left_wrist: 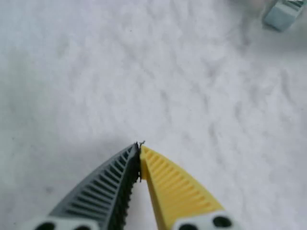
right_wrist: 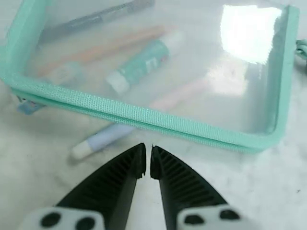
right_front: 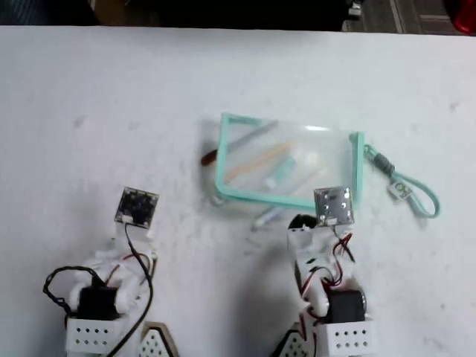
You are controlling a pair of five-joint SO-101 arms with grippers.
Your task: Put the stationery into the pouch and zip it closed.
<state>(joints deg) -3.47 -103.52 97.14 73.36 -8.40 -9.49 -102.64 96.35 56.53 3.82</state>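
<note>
Pouch [right_front: 287, 198], clear with teal edging, lies mid-table just ahead of my right gripper [right_wrist: 147, 152], whose jaws are pinched almost together on nothing. Most of the stationery looks to be underneath it, including an orange pencil [right_wrist: 110, 46] and a glue stick [right_wrist: 144, 62]. A pale blue pen [right_wrist: 100, 140] lies outside by the near edge, so I judge loading and zipping still to do. My left gripper [left_wrist: 139, 148] is closed and empty over the bare white table [right_front: 111, 89]; dark floor lies beyond its far edge.

Clear pouch [right_front: 335, 152], mint-green trim; loose pen [right_wrist: 101, 140] perhaps pale blue.
</note>
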